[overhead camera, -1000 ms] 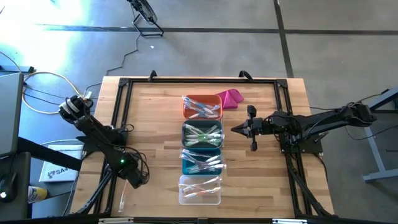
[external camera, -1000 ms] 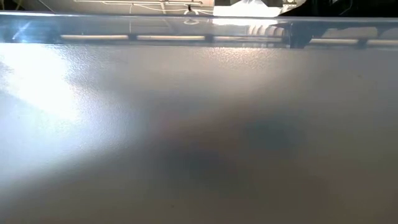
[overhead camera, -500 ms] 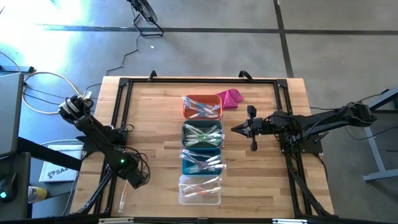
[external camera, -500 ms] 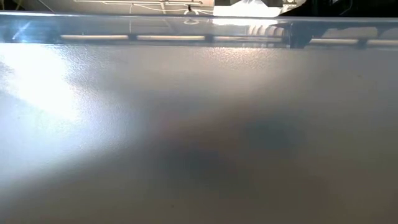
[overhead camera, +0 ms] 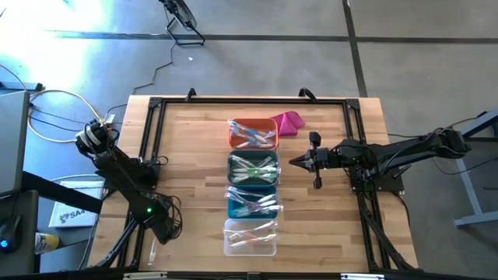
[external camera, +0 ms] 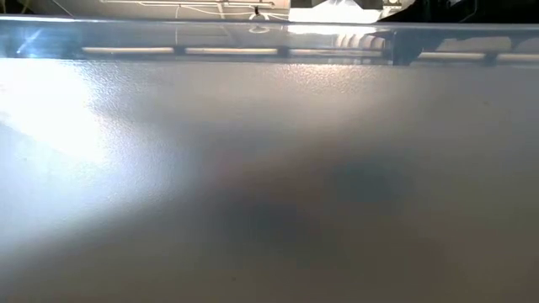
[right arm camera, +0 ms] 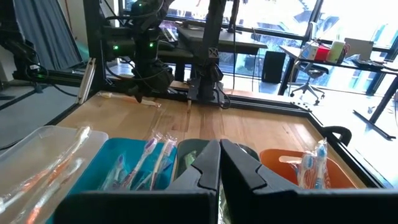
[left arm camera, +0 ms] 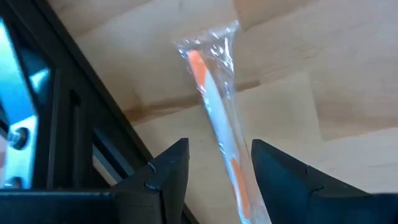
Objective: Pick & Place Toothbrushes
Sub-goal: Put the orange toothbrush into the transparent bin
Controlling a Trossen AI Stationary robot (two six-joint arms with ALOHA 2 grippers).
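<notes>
Left claw partly open astride a lone wrapped toothbrush on the worktop.
It has shifted down toward the near-left corner since a second ago, lined up to grasp; right claw stays clenched, empty, beside the bins.

Left arm: dark, jointed, reaching down to the near left corner of the bench; its dark two-finger left end effector is lowered close to the surface, fingers spread apart. Right arm: extended level from the right side toward the centre, wrist straight; its dark two-finger right end effector has both fingers pressed together, gripping nothing.
</notes>
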